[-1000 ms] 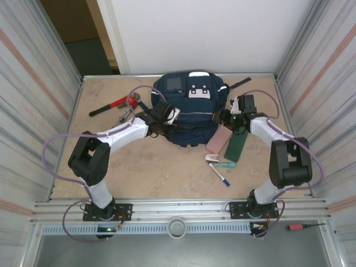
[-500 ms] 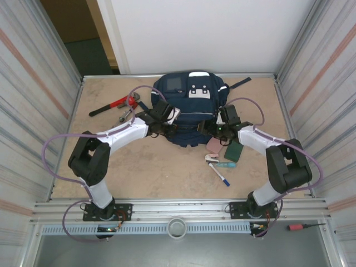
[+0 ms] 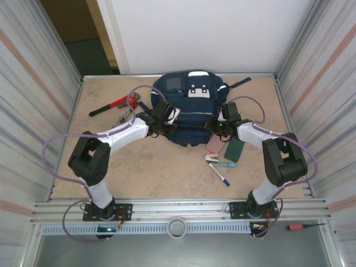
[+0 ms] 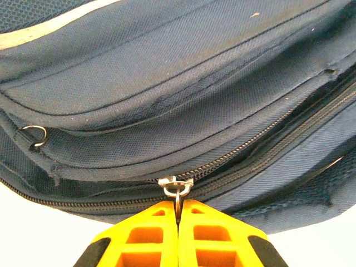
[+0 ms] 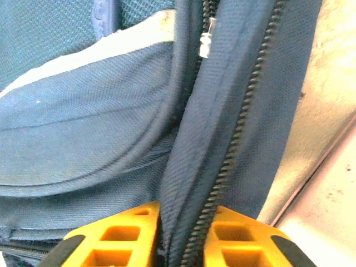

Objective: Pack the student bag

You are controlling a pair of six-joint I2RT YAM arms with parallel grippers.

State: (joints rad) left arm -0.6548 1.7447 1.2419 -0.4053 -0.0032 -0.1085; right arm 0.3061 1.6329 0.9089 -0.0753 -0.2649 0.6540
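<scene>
Student bag sits between left gripper and right gripper

"Any writing to read anywhere?"

"None that I can make out. The student bag has a white patch panel on its front pocket. It has small dark marks, too small to tell as letters."

"And the grey square patch beside it?"

"A plain blur from above."

"The flat dark-green item, or the pen?"

"Any print on them is too small to read. Close up in the wrist views, the bag's navy fabric and its zip carry no lettering."
</scene>
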